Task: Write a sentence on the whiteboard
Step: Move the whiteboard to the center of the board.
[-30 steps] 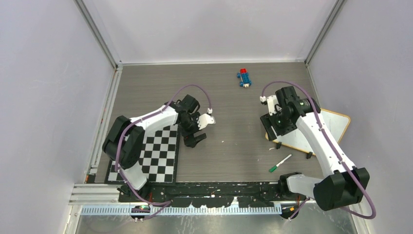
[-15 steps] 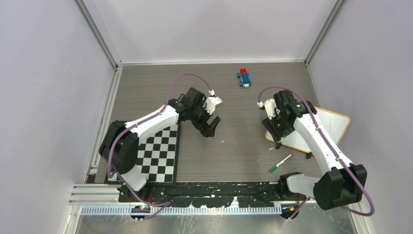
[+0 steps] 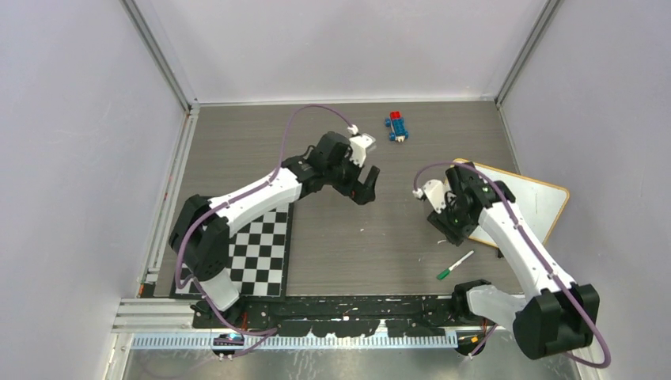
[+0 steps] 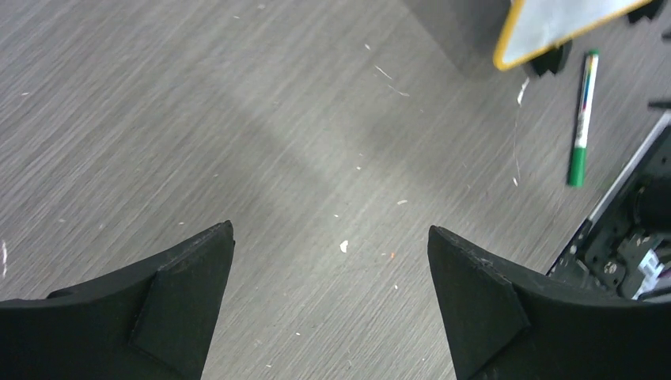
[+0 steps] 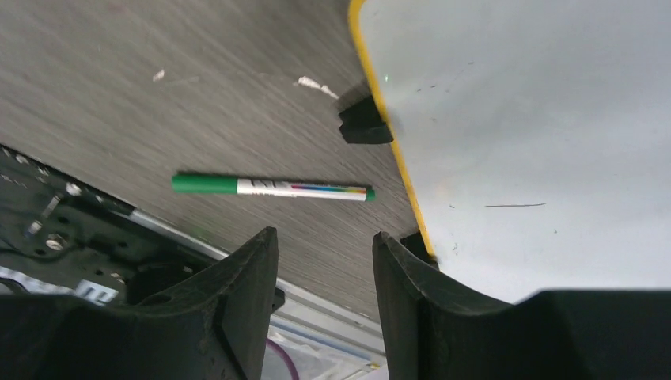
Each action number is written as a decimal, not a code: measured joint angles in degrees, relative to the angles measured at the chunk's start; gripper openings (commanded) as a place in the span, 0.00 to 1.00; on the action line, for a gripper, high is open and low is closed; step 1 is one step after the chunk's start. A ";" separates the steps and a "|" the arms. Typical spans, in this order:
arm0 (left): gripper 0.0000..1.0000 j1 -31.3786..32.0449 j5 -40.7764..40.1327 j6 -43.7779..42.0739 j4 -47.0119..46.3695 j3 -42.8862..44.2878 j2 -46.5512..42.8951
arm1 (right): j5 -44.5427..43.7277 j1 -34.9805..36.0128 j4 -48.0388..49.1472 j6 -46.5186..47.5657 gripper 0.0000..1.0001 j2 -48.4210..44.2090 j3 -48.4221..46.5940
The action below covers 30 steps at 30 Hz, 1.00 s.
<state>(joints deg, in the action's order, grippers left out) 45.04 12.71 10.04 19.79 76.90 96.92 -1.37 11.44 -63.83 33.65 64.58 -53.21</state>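
Observation:
The whiteboard (image 3: 526, 202) lies at the right of the table, white with a thin orange frame. It also shows in the right wrist view (image 5: 522, 111) and its corner in the left wrist view (image 4: 566, 20). No green sentence shows on it, only a few faint marks. A green-capped marker (image 3: 455, 264) lies on the table near the board's front corner; it shows in the right wrist view (image 5: 273, 187) and the left wrist view (image 4: 581, 119). My right gripper (image 3: 445, 228) (image 5: 324, 236) is open and empty above the board's left corner. My left gripper (image 3: 364, 190) (image 4: 330, 229) is wide open and empty over bare table.
A black-and-white checkerboard mat (image 3: 257, 249) lies at the front left. A small red-and-blue toy block (image 3: 397, 127) sits at the back centre. Metal rails and the arm bases run along the near edge (image 3: 356, 305). Walls close the left, back and right.
My left gripper has swung from the checkerboard mat's edge away and to the right, over the table's middle. My right gripper has barely shifted, still at the board's left corner.

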 measured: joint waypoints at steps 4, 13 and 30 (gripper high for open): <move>0.96 -5.03 2.43 2.58 -0.31 -0.20 -0.44 | 1.57 0.04 0.00 11.17 0.55 -4.57 3.98; 0.99 -15.80 10.47 5.68 0.50 -1.01 -4.76 | 2.80 4.50 2.78 31.21 0.57 1.62 5.14; 0.98 -24.22 21.73 9.70 1.03 -3.21 -5.79 | -5.95 8.70 6.73 59.78 0.51 -0.20 14.82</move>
<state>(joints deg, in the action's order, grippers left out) 20.82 34.44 19.75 20.82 73.69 91.13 -7.31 20.14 -57.10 93.43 64.38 -38.39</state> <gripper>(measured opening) 0.981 0.509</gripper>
